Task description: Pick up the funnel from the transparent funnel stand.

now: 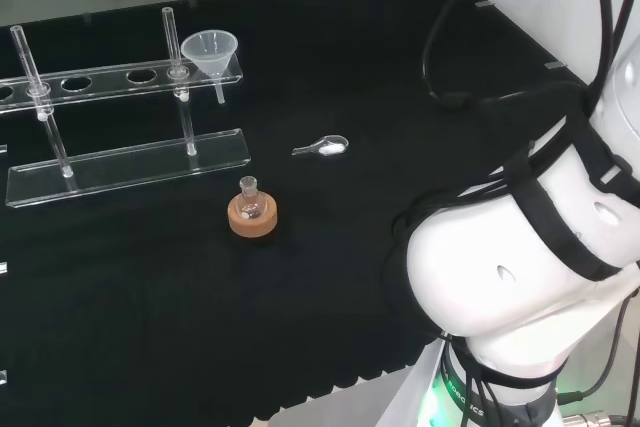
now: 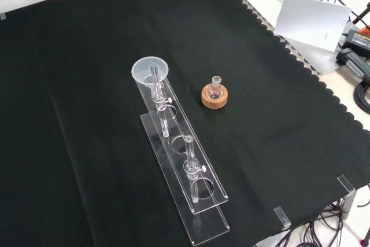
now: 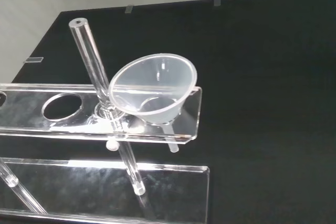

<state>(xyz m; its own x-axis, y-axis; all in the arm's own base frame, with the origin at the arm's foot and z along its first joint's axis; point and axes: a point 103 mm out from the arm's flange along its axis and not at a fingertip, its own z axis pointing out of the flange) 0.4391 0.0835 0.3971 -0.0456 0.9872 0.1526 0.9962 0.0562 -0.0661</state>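
Funnel [image 1: 209, 51] sits in the right end hole of the clear stand [image 1: 120, 75] in the head view, so lifting it straight up clears the hole; the robot hand's state cannot be told.

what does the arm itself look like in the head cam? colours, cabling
The arm has big, rounded, glossy white links. Black straps wrap round them, holding black cables that loop up along the links. A green light glows at the base.
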